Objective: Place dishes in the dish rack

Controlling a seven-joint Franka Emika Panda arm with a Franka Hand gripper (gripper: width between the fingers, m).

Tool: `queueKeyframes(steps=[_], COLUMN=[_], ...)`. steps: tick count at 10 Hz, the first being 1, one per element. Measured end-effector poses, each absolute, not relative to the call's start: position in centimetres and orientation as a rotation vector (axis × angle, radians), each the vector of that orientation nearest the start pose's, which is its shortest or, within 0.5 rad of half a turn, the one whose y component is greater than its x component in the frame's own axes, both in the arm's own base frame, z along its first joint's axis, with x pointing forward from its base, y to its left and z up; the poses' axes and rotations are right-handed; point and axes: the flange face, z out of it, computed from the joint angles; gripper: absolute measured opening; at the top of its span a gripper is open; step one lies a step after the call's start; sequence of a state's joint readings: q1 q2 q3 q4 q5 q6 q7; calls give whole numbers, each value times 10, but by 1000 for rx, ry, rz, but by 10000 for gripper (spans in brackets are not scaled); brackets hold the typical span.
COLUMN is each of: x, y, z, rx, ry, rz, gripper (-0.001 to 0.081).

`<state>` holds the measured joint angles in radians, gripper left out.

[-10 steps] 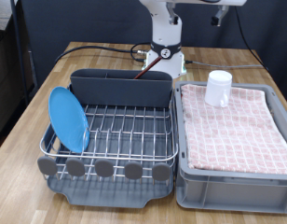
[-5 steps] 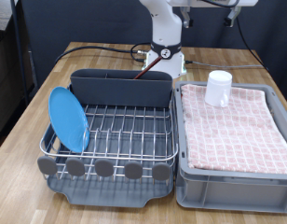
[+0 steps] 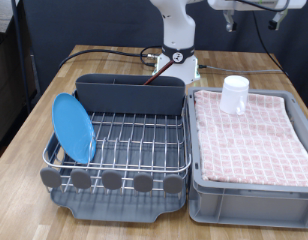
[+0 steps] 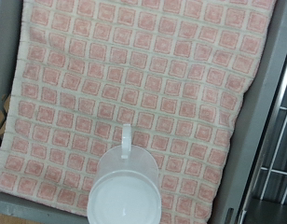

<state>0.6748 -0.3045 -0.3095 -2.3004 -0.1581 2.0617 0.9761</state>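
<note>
Currently you have: blue plate point(image 3: 73, 127) upright in dish rack point(image 3: 119, 150), left side; mug point(image 3: 234, 95) on checked cloth point(image 3: 254, 135); gripper point(image 3: 230, 20) high above, jaws fully open.

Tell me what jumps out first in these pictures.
The bright-blue plate stands on edge in the dish rack at the exterior view's left. The white mug sits on the pink checked cloth in the grey crate, with the gripper high above it.

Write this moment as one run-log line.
hand: above crate, empty | mug: on pink cloth | plate: in rack
</note>
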Motion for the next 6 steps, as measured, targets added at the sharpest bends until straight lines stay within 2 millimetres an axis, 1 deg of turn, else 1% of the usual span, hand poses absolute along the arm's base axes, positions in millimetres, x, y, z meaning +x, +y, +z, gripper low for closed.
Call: queueKeyframes(steps=[2,3,6], x=[433,430,424], y=[169,174,174], z=[459,453,422], rx=[-3056,-3072,-3125], ry=[796,782,744], rz=[-111,-97,-31], gripper=[802,802,802])
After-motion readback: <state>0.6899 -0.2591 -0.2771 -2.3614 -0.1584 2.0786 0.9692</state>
